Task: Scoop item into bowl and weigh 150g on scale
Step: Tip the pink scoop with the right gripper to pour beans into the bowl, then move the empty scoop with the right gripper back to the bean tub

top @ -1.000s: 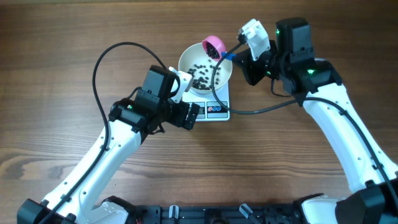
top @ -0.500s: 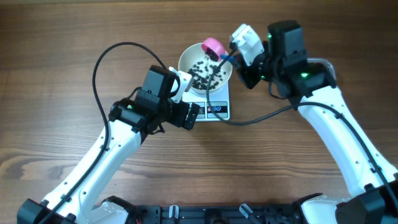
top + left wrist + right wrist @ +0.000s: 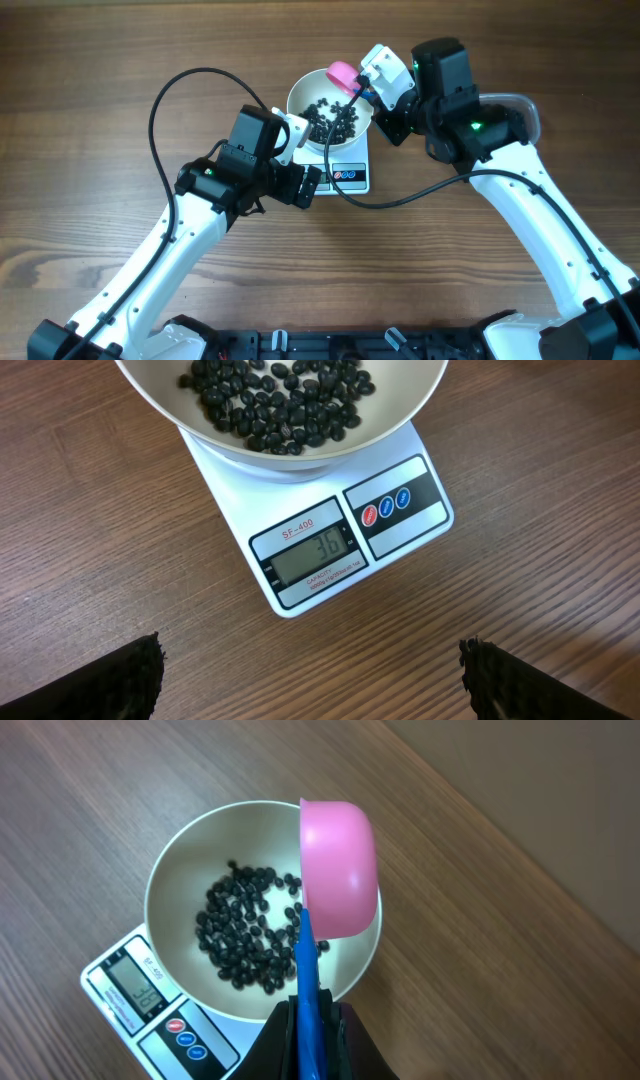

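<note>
From above, the white bowl (image 3: 300, 100) sits on the white scale (image 3: 352, 178) near the middle of the wooden table (image 3: 90, 90), and the black beans (image 3: 330, 120) lie loose inside it, mostly toward its near half. The pink scoop (image 3: 343, 74) hangs over the bowl's far right rim, held by its blue handle (image 3: 365, 90) in the right gripper (image 3: 375, 96), whose jaws are clamped on that handle. The left gripper (image 3: 312, 187) hovers just beside the scale's near left corner with its jaws spread wide and nothing between them. A black cable (image 3: 400, 190) loops from the right arm across the table beside the scale. In the left wrist view the scale fills the middle, its grey display reading 36, with 3 small round buttons on the panel to the right of it. The bowl rests on the platform above the display, beans gathered in its bottom. The 2 dark fingertips (image 3: 120, 680) show only at the lower corners, well apart, over bare wood. In the right wrist view the scoop is tipped on its side over the bowl's right rim, its rounded pink underside toward the camera. The blue handle runs straight down into the closed fingers, and the scale's display corner peeks out below the bowl at lower left.
</note>
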Controlling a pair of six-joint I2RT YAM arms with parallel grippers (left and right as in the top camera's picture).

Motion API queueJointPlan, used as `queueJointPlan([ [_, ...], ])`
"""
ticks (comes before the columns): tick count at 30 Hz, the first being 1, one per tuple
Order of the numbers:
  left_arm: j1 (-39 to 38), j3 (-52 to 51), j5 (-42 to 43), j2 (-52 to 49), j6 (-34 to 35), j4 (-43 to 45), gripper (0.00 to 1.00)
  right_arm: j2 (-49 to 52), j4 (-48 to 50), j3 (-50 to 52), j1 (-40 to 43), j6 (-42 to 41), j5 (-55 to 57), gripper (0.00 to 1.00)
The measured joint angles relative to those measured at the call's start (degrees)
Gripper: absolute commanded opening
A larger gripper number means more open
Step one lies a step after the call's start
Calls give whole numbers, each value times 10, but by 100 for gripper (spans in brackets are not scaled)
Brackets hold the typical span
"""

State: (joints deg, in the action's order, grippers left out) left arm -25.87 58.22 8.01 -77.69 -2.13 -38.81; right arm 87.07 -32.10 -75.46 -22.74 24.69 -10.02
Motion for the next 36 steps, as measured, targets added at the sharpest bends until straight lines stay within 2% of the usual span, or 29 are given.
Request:
queueJointPlan([
  [5, 0, 0, 0, 0, 0, 0, 100, 0, 2, 0, 0, -45, -7, 4],
  [12, 0, 0, 0, 0, 0, 0, 100, 0, 13, 0, 2, -203, -16, 4],
  [15, 0, 0, 0, 0, 0, 0, 100, -5, 15, 0, 22, -234, -18, 4],
  [16, 0, 0, 0, 0, 0, 0, 100, -18, 12, 0, 54, -237, -15, 4],
  [19, 0, 0, 0, 0, 0, 0, 100, -38, 3, 0, 96, -238, -4, 4],
  [23, 0, 0, 0, 0, 0, 0, 100, -82, -23, 0, 194, -229, 14, 4],
  [28, 0, 0, 0, 0, 0, 0, 100, -113, -110, 0, 278, -160, 36, 4],
  [31, 0, 0, 0, 0, 0, 0, 100, -112, -171, 0, 299, -126, 62, 4],
  [36, 0, 0, 0, 0, 0, 0, 100, -101, -212, 1, 304, -89, 107, 4],
])
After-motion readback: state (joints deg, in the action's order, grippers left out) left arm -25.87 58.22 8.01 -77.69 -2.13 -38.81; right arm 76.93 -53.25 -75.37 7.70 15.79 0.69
